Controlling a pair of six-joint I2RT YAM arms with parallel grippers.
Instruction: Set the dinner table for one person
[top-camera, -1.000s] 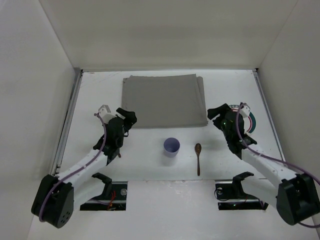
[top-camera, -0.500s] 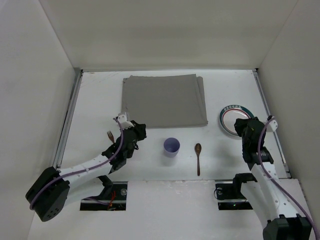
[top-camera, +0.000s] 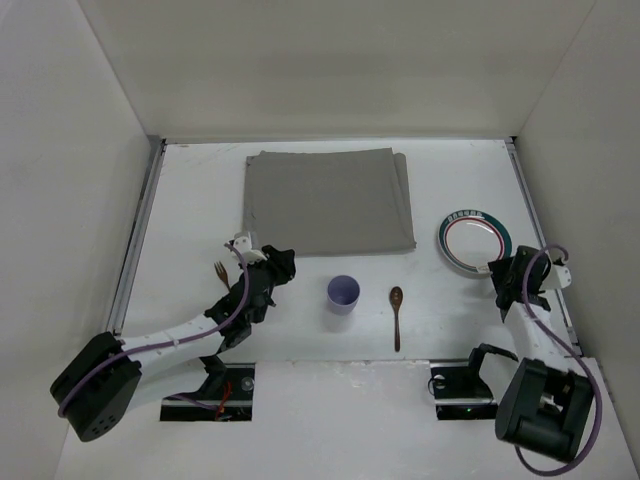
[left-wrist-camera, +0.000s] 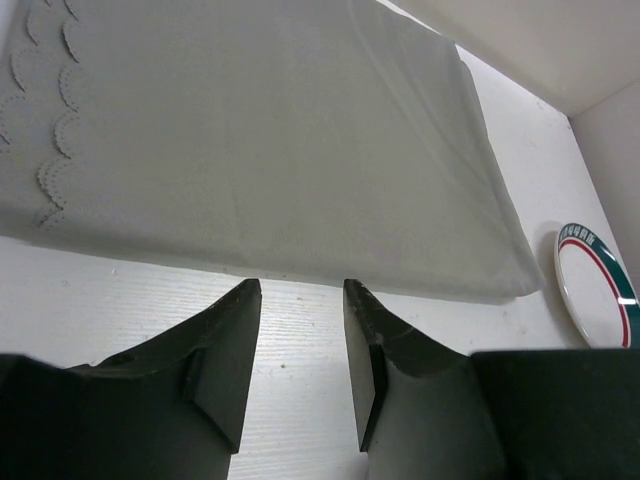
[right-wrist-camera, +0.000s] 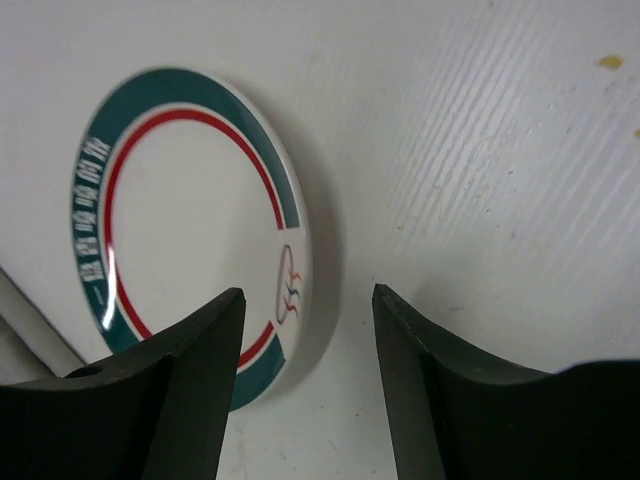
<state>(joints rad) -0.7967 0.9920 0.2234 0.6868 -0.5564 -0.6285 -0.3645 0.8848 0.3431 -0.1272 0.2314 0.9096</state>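
The dinner table is a white tabletop with a grey cloth mat at its far middle. A plate with a green and red rim lies at the right. A lilac cup and a brown wooden spoon sit in front of the mat. A fork lies at the left. My left gripper is open and empty, well above the table just short of the mat's near edge. My right gripper is open and empty, with the plate's near rim lying between its jaws.
Metal rails run along the table's side edges, with white walls around. The right arm is close to the right rail. The arm bases and cable openings sit at the near edge.
My right arm has pulled back from over the plate to its near right side. My left arm has swung right and nearer, and the fork now shows on the table beside it.
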